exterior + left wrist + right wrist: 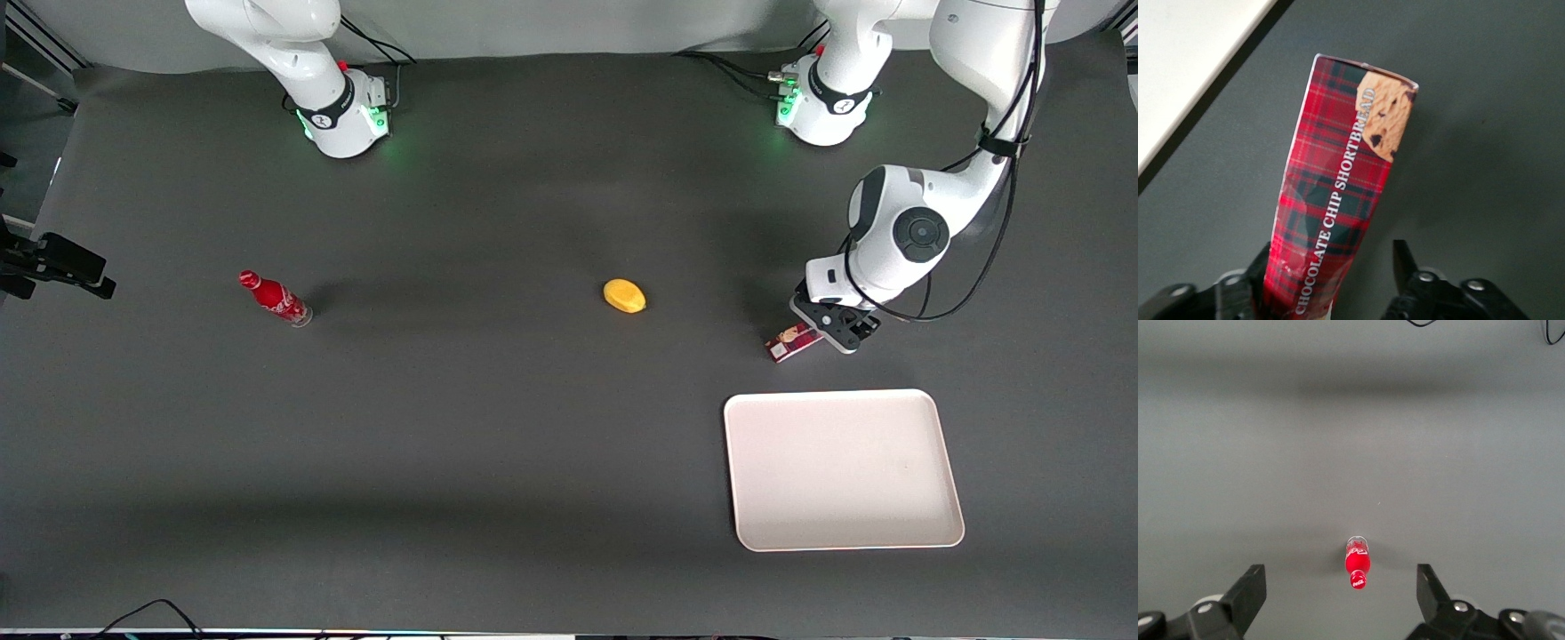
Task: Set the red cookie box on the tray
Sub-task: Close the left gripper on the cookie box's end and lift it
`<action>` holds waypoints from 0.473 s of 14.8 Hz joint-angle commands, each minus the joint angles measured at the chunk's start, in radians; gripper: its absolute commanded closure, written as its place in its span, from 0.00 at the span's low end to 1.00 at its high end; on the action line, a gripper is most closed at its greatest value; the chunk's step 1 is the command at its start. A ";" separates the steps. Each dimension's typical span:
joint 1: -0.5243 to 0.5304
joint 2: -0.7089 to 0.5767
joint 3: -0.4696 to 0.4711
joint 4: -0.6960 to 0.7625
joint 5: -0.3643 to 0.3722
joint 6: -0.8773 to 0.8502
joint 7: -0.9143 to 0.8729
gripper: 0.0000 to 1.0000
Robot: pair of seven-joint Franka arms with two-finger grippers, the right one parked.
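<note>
The red cookie box (793, 342) is a narrow dark-red tartan carton lying on the dark table, a little farther from the front camera than the tray (843, 468), which is off-white, shallow and bare. My left gripper (833, 335) is low over one end of the box. In the left wrist view the box (1338, 193) runs out from between the jaws of the gripper (1331, 257). It lies against one finger, with a clear gap to the other finger (1403, 263). The gripper is open. A corner of the tray (1185, 60) shows in this view too.
A yellow mango-like fruit (624, 295) lies mid-table. A small red bottle (275, 299) lies toward the parked arm's end and also shows in the right wrist view (1357, 562). Cables run along the table's front edge.
</note>
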State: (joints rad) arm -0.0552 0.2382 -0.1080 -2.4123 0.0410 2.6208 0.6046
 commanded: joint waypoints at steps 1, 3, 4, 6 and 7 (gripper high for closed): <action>-0.012 -0.008 0.021 0.001 -0.001 0.001 0.044 0.82; -0.012 -0.008 0.024 0.002 -0.001 -0.002 0.044 1.00; -0.012 -0.008 0.028 0.002 -0.003 -0.004 0.043 1.00; -0.012 -0.013 0.030 0.007 -0.006 -0.007 0.041 1.00; -0.012 -0.014 0.031 0.012 -0.019 -0.010 0.041 1.00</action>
State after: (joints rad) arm -0.0552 0.2371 -0.0918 -2.4097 0.0410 2.6219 0.6313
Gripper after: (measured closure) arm 0.894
